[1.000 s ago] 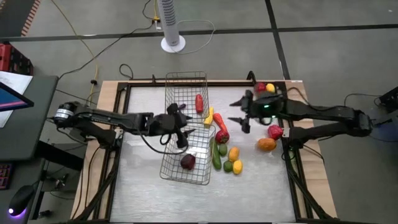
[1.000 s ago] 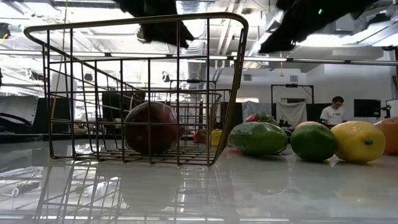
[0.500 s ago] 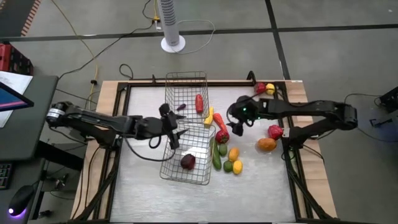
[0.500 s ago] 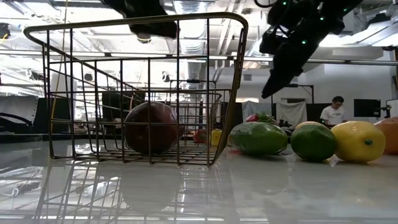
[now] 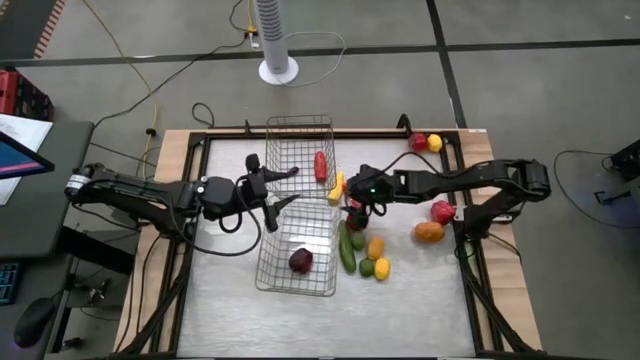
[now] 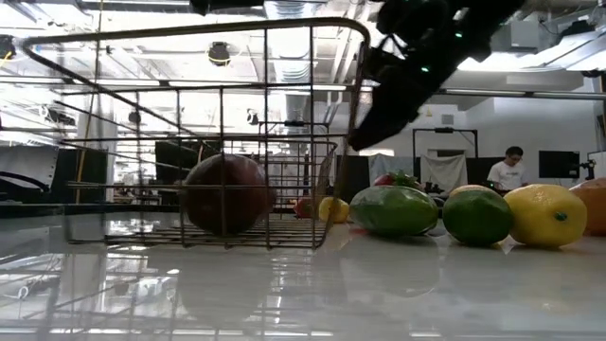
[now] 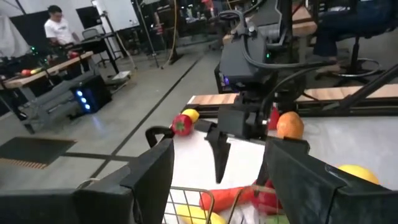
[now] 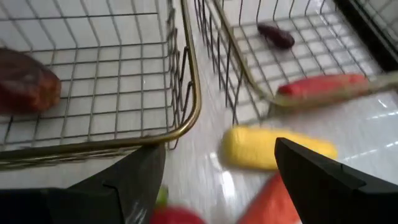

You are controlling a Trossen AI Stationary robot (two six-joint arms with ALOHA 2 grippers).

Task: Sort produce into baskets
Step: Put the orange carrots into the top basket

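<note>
Two wire baskets stand end to end: the far basket point(image 5: 300, 148) holds a red chilli point(image 5: 320, 165) and a small dark purple piece point(image 5: 290, 172). The near basket point(image 5: 272, 270) holds a dark red round piece point(image 5: 301, 260). My left gripper point(image 5: 275, 192) is open and empty above the near basket's far left rim. My right gripper point(image 5: 352, 205) is open above a red pepper point(image 5: 357, 216) and a yellow piece point(image 5: 337, 187), just right of the baskets. In the right wrist view its right finger overlaps the yellow piece point(image 8: 261, 149).
More produce lies right of the near basket: a cucumber point(image 5: 346, 250), an orange piece point(image 5: 375, 247), a lime point(image 5: 367, 267) and a lemon point(image 5: 381, 268). A red piece point(image 5: 442, 211) and an orange one point(image 5: 428, 232) lie near the right edge. Two small pieces point(image 5: 427, 142) sit at the far right corner.
My right gripper has gone toward the table's left and down, from the far right to over the produce beside the baskets. My left gripper has drawn back from over the near basket toward the left and far side. The near basket has shifted slightly left.
</note>
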